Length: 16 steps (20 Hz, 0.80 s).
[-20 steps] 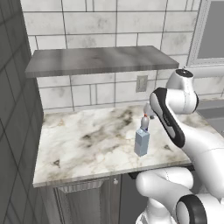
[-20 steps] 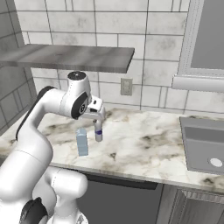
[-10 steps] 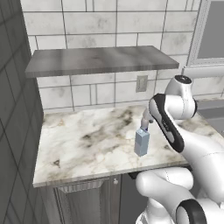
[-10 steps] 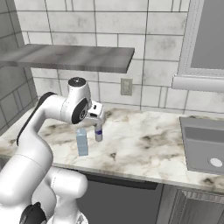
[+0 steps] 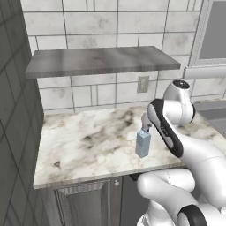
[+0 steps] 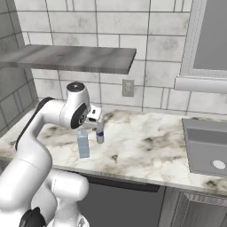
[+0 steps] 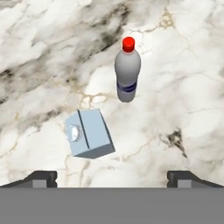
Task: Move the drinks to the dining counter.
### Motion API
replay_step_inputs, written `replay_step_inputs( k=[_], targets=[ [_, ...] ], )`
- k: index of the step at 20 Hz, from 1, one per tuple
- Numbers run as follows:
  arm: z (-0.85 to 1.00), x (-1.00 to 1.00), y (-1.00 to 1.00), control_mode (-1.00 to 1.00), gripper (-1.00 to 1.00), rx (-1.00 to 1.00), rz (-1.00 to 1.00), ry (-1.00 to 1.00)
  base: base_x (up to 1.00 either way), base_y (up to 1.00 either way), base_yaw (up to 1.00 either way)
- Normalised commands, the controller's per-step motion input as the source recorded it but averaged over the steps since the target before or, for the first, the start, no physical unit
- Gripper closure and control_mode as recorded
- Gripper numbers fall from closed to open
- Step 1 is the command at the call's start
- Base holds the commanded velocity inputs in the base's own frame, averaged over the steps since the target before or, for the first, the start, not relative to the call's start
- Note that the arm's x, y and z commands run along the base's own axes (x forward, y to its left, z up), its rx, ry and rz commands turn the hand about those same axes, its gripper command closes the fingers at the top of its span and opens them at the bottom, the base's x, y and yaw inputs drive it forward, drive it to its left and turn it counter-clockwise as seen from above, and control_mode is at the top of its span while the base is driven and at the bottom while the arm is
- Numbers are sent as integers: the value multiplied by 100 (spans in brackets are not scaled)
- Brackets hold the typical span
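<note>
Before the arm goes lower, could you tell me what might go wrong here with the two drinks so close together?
1. The carton and the bottle stand close together, so a finger closing on one could tip the other.
2. The open tool hangs above both, centred on neither; descending straight may land a finger on the carton's top.
3. The carton stands near the worktop front edge.

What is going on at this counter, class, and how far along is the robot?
The arm's pincer hangs open above two drinks on the marble worktop, holding nothing. The blue-grey carton and the red-capped bottle both stand upright, close together but apart. In the right base view the hand sits just over the carton, with the bottle beside it. Neither drink has been picked up yet.
</note>
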Motion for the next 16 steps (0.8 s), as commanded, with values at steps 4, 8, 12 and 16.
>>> replay_step_inputs(
  k=[4,8,12,16],
  targets=[
    [-12,0,26,-100,-100,0,0,0,0,0,0],
    [-16,0,22,-100,-100,0,0,0,0,0,0],
    [-21,2,13,-100,-100,0,0,0,0,0,0],
    [-18,8,1,-100,-100,0,0,0,0,0,0]
  ],
)
